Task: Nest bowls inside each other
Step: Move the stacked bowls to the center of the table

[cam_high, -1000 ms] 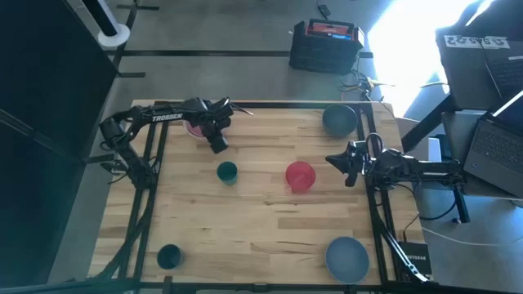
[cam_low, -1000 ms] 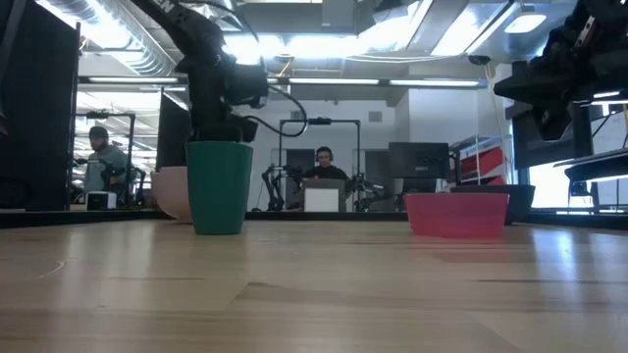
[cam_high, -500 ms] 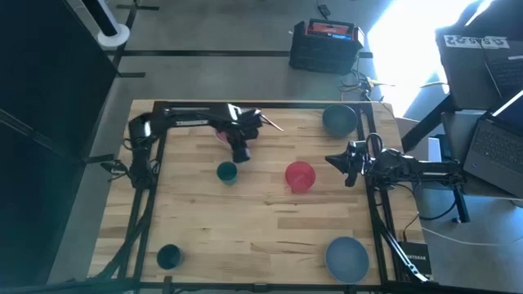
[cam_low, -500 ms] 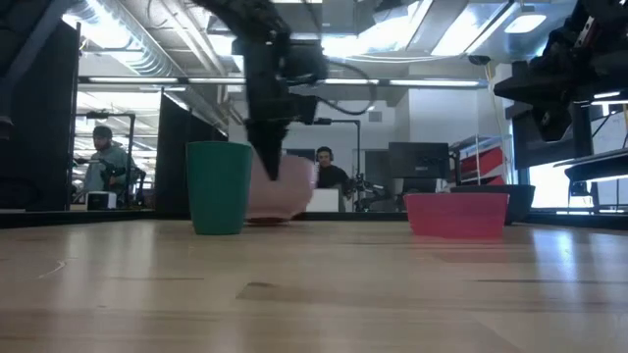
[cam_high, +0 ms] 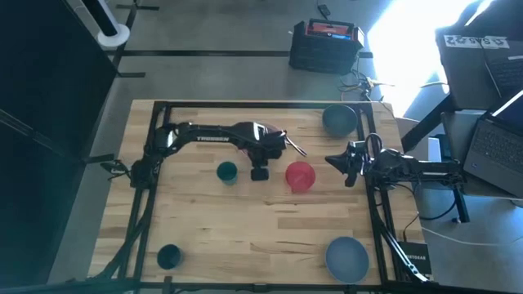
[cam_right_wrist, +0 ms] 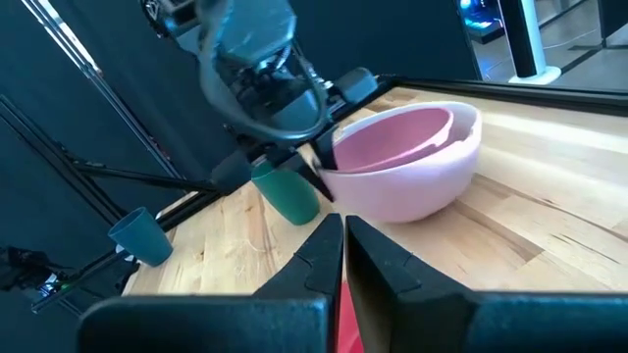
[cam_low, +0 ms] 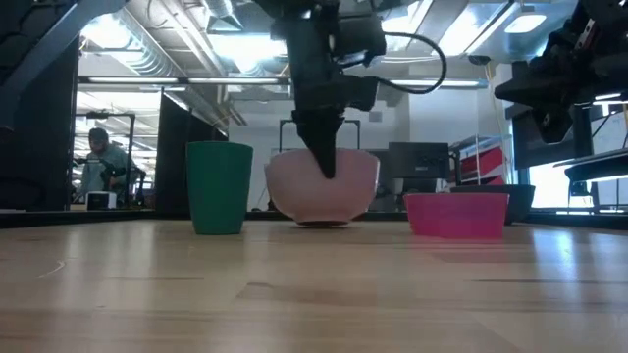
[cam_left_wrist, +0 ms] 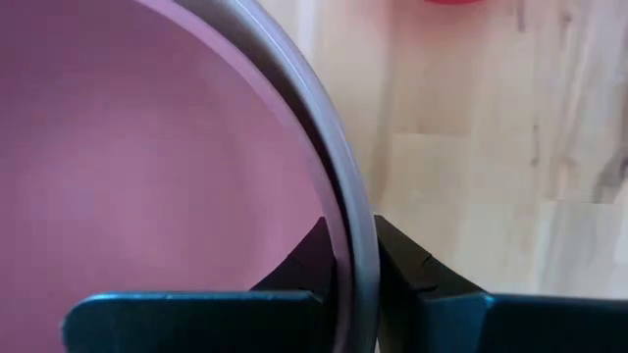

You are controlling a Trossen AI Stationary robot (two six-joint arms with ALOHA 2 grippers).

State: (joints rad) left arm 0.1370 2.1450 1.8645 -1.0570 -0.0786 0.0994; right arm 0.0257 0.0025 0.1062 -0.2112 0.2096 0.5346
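Note:
My left gripper (cam_high: 263, 157) is shut on the pale pink bowl (cam_low: 324, 188), mid-table between a dark teal cup (cam_high: 227, 172) and the red bowl (cam_high: 300, 175). The pink bowl (cam_right_wrist: 402, 167) is slightly tilted, very low over the wood. A grey-blue bowl (cam_high: 339, 120) rests on its base at the far right, another (cam_high: 346, 257) at the near right. A second dark teal cup (cam_high: 168, 256) stands near left. My right gripper (cam_right_wrist: 343, 230) waits shut at the right edge, above and just right of the red bowl. My left gripper pinches the pink bowl's rim (cam_left_wrist: 343, 196), with one finger inside the bowl and one outside. The fingers (cam_low: 327, 162) come steeply from above, on the side of the bowl toward the table's near edge. Whether the bowl's base touches the wood, I cannot tell.
Bare wood lies open across the table's middle and near side. A black frame runs along the left and right edges. Beyond the far edge stands a black crate (cam_high: 324, 45); people sit in the room behind.
My left gripper has swept from the table's far left toward the right edge and a little nearer, rolling as it went. It took the pink bowl along, low over the wood, from behind the teal cup to beside the red bowl.

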